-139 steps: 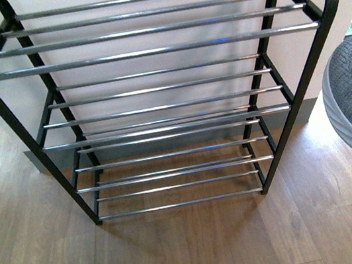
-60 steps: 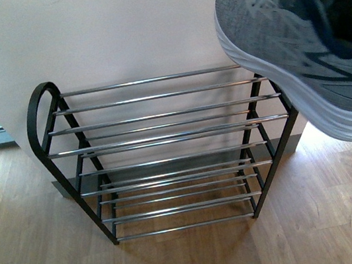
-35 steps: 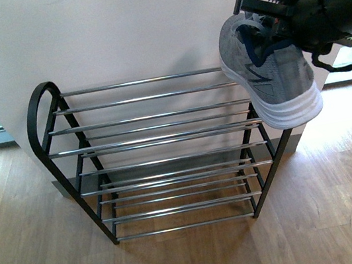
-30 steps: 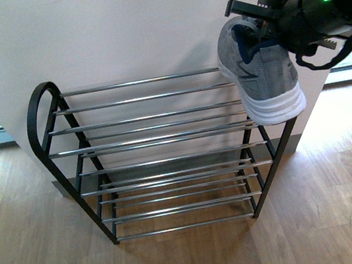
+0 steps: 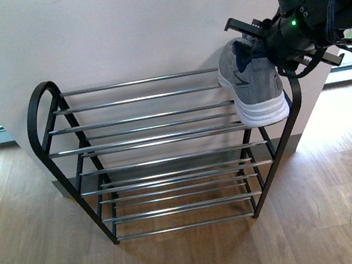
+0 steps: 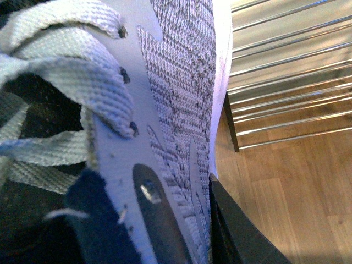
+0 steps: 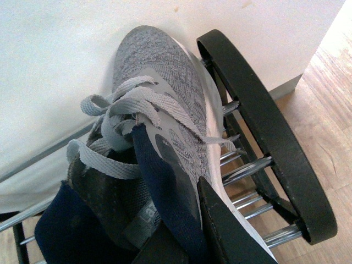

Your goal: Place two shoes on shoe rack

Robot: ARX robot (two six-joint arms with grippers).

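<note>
Shoe (image 5: 253, 89) now lowered from above the shoe rack (image 5: 144, 99) to the right end of its top shelf, toe to wall. Right tool (image 5: 260, 38) clamped on its collar; left tool nearly shut, most likely gripping something. First placement looks near done, release pending.

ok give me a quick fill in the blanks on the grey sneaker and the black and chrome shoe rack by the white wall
1. The gripper on the robot's ___ arm holds the grey knit sneaker with the thick white sole.
2. The sneaker is at the ___ tier of the black-framed rack with chrome bars.
3. The tiers below it hold ___ shoes.
4. The rack stands on a ___ plank floor.

Missing words: right; top; no; wooden
</note>
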